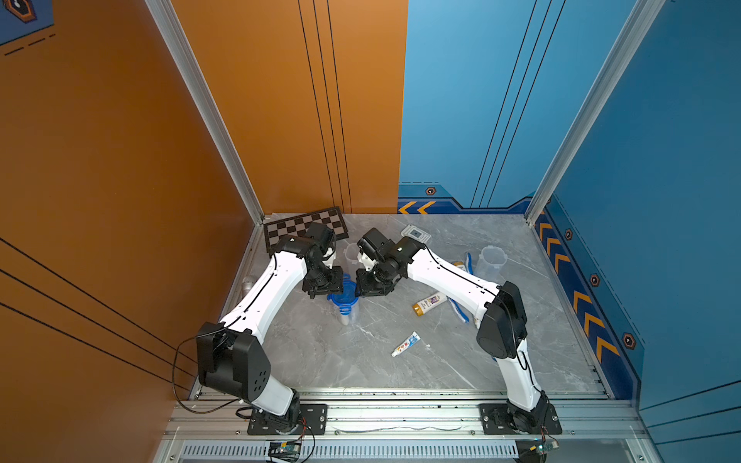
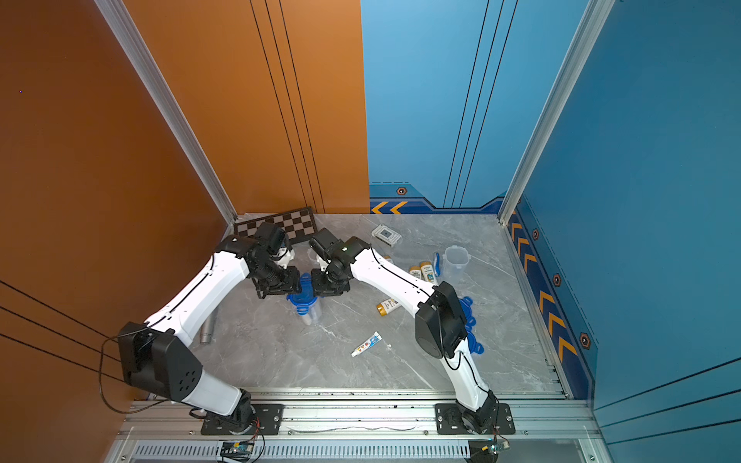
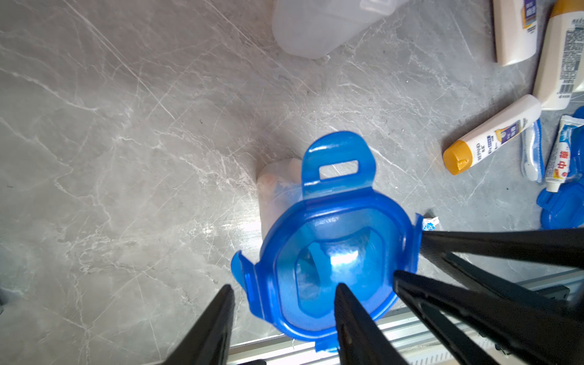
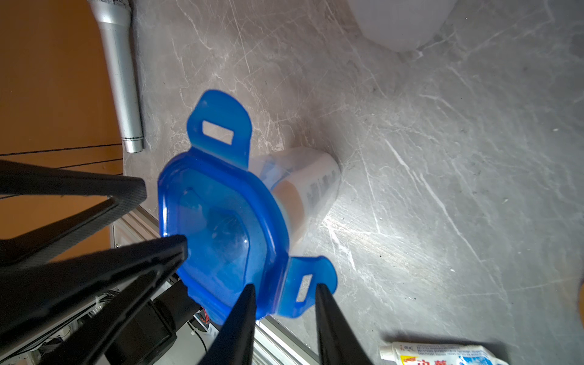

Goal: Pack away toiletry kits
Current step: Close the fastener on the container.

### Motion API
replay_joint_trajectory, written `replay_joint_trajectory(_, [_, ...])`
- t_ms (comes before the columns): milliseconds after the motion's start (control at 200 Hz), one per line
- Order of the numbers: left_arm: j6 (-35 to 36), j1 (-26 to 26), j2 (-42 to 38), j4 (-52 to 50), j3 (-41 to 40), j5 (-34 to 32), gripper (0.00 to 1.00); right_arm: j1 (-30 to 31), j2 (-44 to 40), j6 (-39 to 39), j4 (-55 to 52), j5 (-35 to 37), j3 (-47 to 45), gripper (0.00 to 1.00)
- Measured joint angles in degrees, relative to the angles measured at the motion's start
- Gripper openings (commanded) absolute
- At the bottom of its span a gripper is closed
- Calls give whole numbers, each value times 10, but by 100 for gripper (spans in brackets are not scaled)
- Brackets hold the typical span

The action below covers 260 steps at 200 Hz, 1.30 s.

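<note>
Red characters, 中華, run along the white toothpaste tube (image 3: pixel 562 158) lying on the grey marble table (image 3: pixel 126 126). Beside it, a gold-capped bottle (image 3: pixel 493 136) has a line of dark capitals down its side, too soft to read with certainty, and a small purple-blue label patch. A second bottle (image 3: pixel 562 63) shows a barcode and fine print too small to make out.

The tall clear cup (image 4: pixel 303 189) stands upright between the two arms, with the blue clip-tab lid (image 4: pixel 221 221) sitting on its mouth. Dark printing and a pale orange shape show blurrily through its wall.

Both grippers point down at the lid from opposite sides. The left gripper (image 3: pixel 286 287) has its jaws well apart: one finger is outside a folded-down side tab and the other is over the lid's sunken centre. Whether either finger presses on the plastic I cannot tell.

The right gripper (image 4: pixel 284 286) has a narrower gap. Its fingers straddle a tab that juts out flat, one finger over the rim and one at the tab's outer end. The jaws are not clamped together.
</note>
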Motion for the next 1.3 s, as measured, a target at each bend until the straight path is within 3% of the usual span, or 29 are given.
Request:
replay_joint_trajectory(145, [2, -1, 0, 0, -5, 0, 42, -1, 1, 0, 0, -5, 2, 28])
replay_joint_trajectory(806, [-5, -5, -15, 5, -31, 12, 43, -4, 16, 0, -4, -24, 19, 30])
replay_joint_trajectory(1301, [-97, 16, -57, 85, -102, 75, 49, -7, 20, 0, -2, -54, 19, 35])
